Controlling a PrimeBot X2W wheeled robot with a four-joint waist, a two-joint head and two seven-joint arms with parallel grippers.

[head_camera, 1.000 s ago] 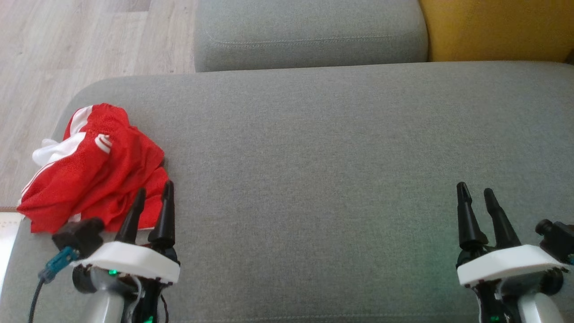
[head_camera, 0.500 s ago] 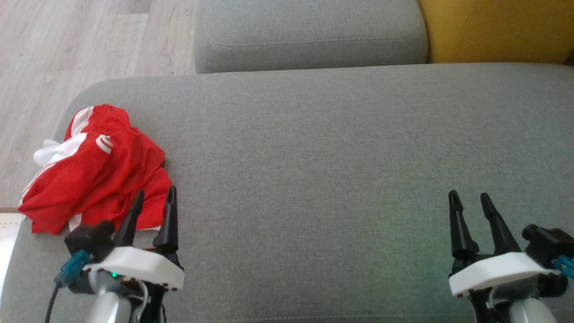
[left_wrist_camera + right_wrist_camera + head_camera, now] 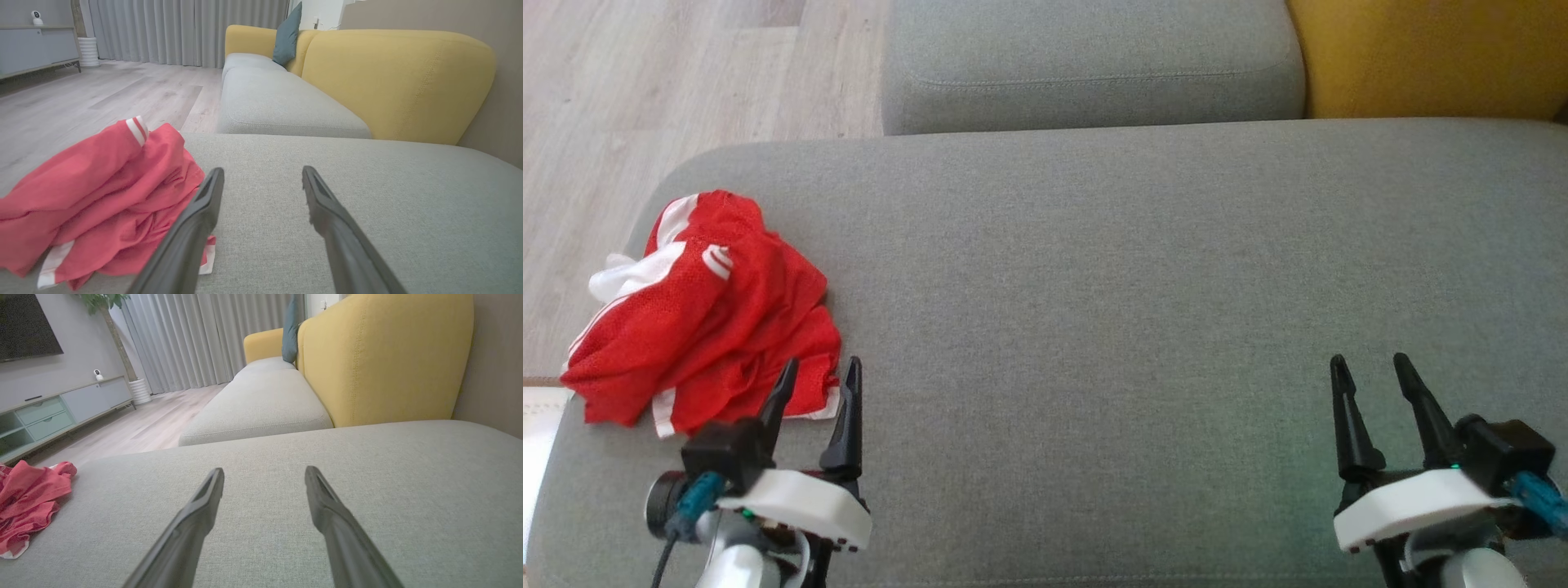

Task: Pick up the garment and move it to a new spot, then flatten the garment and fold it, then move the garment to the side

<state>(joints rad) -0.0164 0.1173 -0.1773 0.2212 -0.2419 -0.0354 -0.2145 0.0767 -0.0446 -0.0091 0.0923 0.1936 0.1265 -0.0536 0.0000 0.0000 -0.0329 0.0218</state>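
At the left end of the grey sofa cushion (image 3: 1094,286), a crumpled red garment (image 3: 703,318) is lying, seeming light, limp and best pinched at a raised fold, while the left gripper (image 3: 821,363) and right gripper (image 3: 1369,359) are hovering open and empty.

Big grey sofa seat (image 3: 1135,269) up front, another grey cushion (image 3: 1086,65) touching it behind, mustard-yellow backrest (image 3: 392,81) with a teal pillow (image 3: 286,36) leaning on it. Pale wood floor (image 3: 645,98), grey curtains (image 3: 184,28), low cabinet (image 3: 61,410) with a little white camera (image 3: 97,374) on top.
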